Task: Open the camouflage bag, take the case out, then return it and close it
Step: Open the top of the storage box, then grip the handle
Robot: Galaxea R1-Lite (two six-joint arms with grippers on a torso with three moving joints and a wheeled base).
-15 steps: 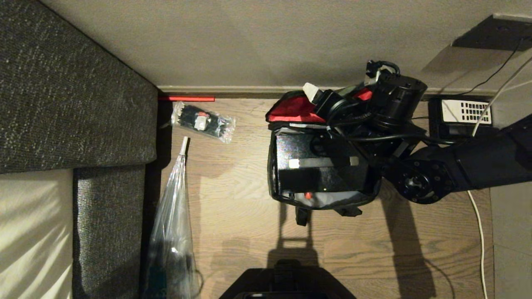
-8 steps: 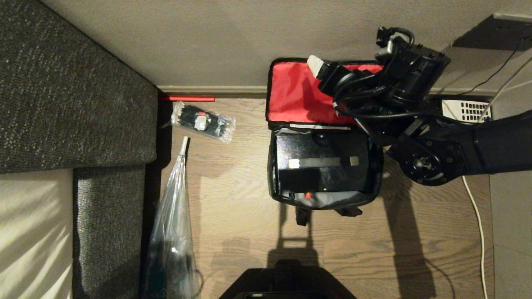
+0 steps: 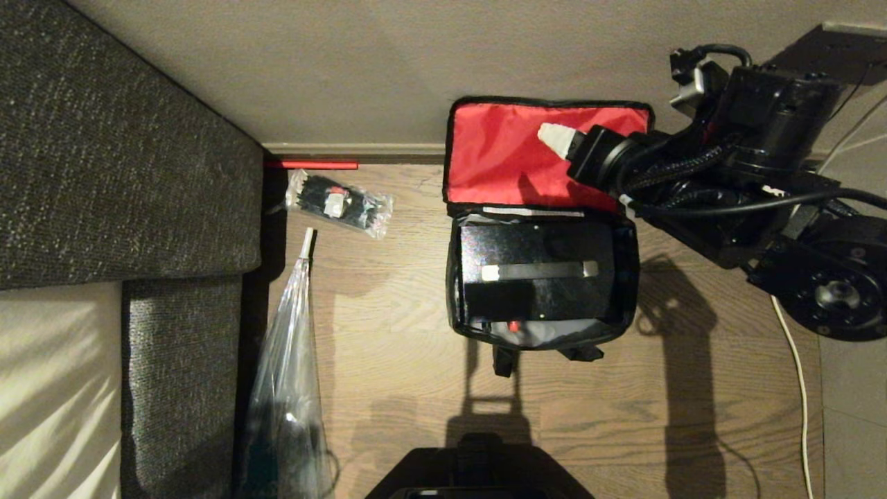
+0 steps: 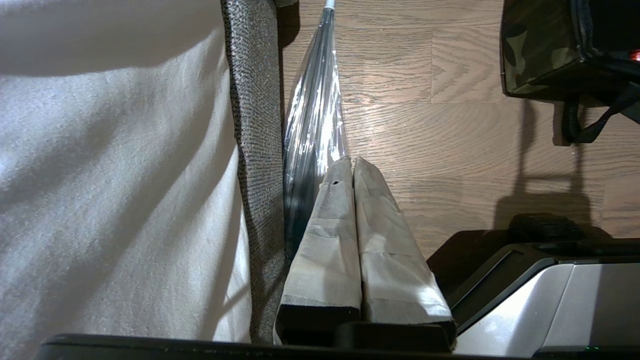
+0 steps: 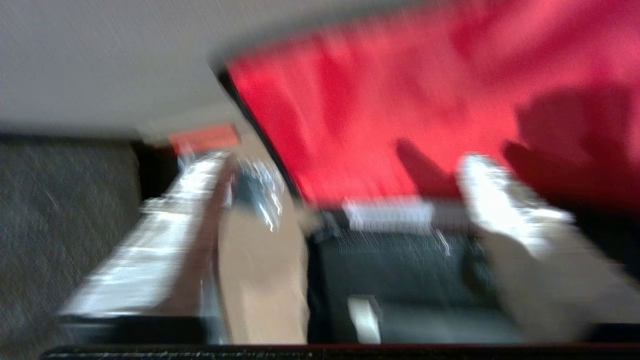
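sitting parked nearest the base, beside the sofa (image 4: 252, 125) and a clear plastic sleeve (image 4: 315, 115): left gripper (image 4: 352, 167), fingers pressed together, pinching nothing. lying further out on the wood floor (image 3: 402, 388): bag (image 3: 457, 305), already unzipped, straps trailing toward the base. resting inside the bag, flat and not yet lifted: case (image 3: 537, 274), handle with pale ends facing up, small red dot showing at the near edge. standing open behind that, red lining exposed and leaning against the wall (image 3: 416, 69): lid (image 3: 499, 159). hovering in front of the lid's right part, clear of the case: right gripper (image 5: 320, 220), fingers spread apart, holding nothing; seeming to be narrowing, judging by the blur, though not certain. lying off to the left near the skirting: small clear packet (image 3: 339, 204), not part of the job. judging progress: opening looking done, about a quarter of the way through. remaining: reaching down for the handle, lifting the case out, setting it back in, folding the lid forward and zipping shut.
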